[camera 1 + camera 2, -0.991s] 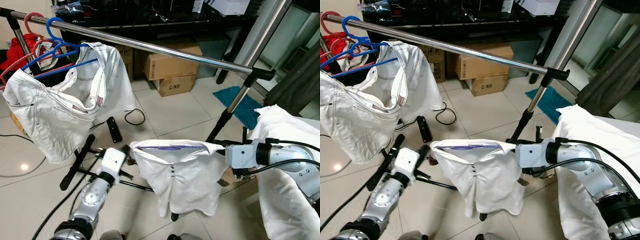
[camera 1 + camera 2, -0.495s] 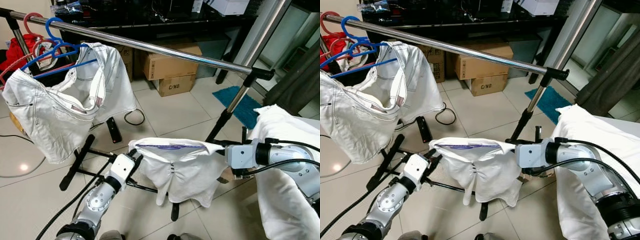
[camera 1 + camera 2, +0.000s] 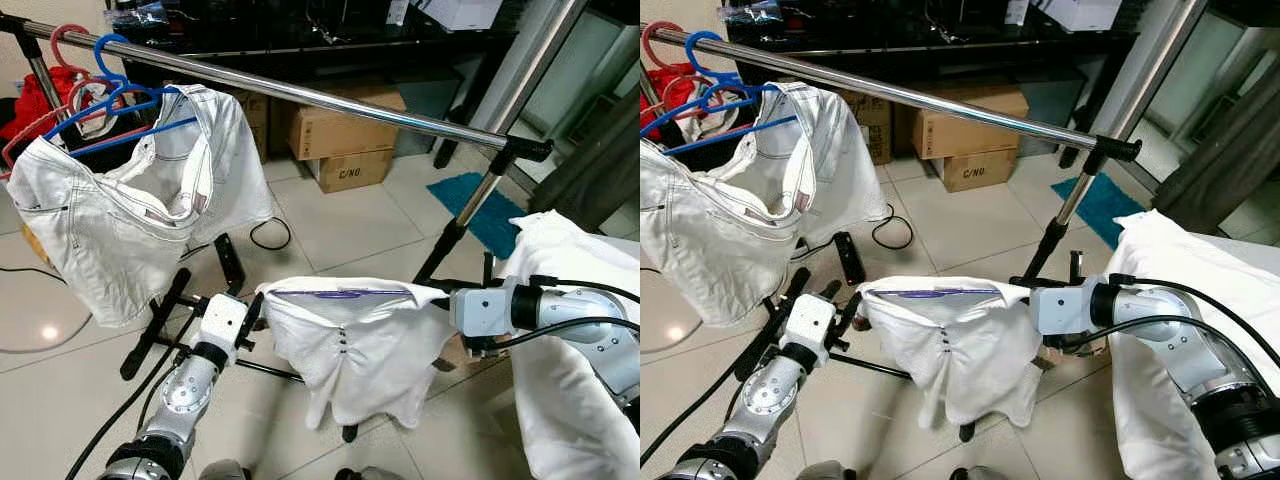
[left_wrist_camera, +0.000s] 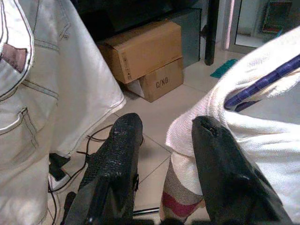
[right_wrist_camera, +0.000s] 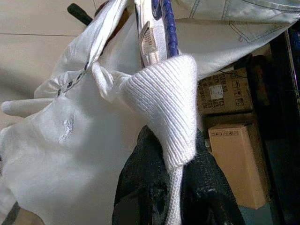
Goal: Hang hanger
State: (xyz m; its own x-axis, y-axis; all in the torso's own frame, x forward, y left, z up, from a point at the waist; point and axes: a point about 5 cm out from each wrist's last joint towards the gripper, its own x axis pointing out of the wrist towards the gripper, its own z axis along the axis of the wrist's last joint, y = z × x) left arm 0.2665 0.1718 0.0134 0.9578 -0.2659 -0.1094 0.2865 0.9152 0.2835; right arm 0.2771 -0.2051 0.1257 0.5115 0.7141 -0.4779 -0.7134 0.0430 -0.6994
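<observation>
Slippage threatens: right gripper [image 5: 176, 197] pinches the white knit garment [image 3: 360, 345] on its purple plastic hanger [image 3: 345, 294], left gripper [image 4: 164, 154] gapes unengaged.

The right pincer [image 5: 174, 194] has its two black fingers [image 5: 140, 187] closed on a ribbed white edge of the white top [image 5: 93, 140], which folds over them. A purple hanger [image 5: 168, 26] runs inside the top's neck, next to a sewn label [image 5: 149, 40]. The cloth spreads wide over the tiled floor [image 5: 37, 51]. Behind it hangs a pale denim garment [image 5: 234, 28], with stacked cardboard boxes [image 5: 234, 150] beyond.
</observation>
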